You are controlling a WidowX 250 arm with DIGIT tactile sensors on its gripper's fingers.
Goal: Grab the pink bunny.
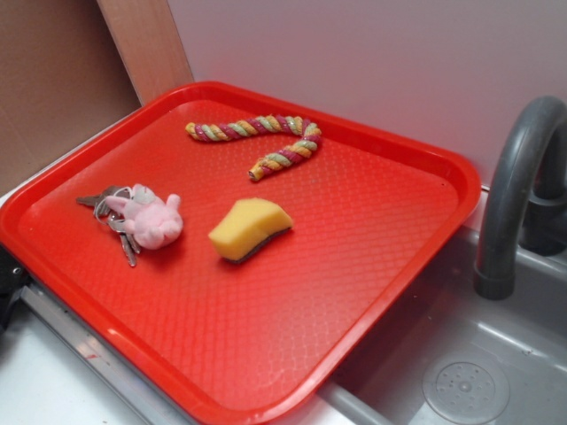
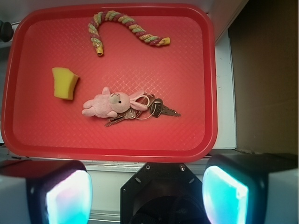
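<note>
The pink bunny (image 1: 152, 220) is a small pale pink plush lying on its side on the left part of the red tray (image 1: 266, 354), resting against a ring of silver keys (image 1: 111, 217). In the wrist view the bunny (image 2: 105, 104) lies mid-tray with the keys (image 2: 149, 108) to its right. My gripper (image 2: 147, 193) is open and empty, its two fingers wide apart at the bottom of the wrist view, high above the tray's near rim (image 2: 112, 154). The gripper does not show in the exterior view.
A yellow sponge wedge (image 1: 250, 228) lies right of the bunny, and shows in the wrist view (image 2: 64, 83). A striped rope toy (image 1: 266, 137) curls at the tray's far side. A grey faucet (image 1: 518, 195) and sink (image 1: 461, 381) stand right. A wooden board (image 1: 146, 44) leans behind.
</note>
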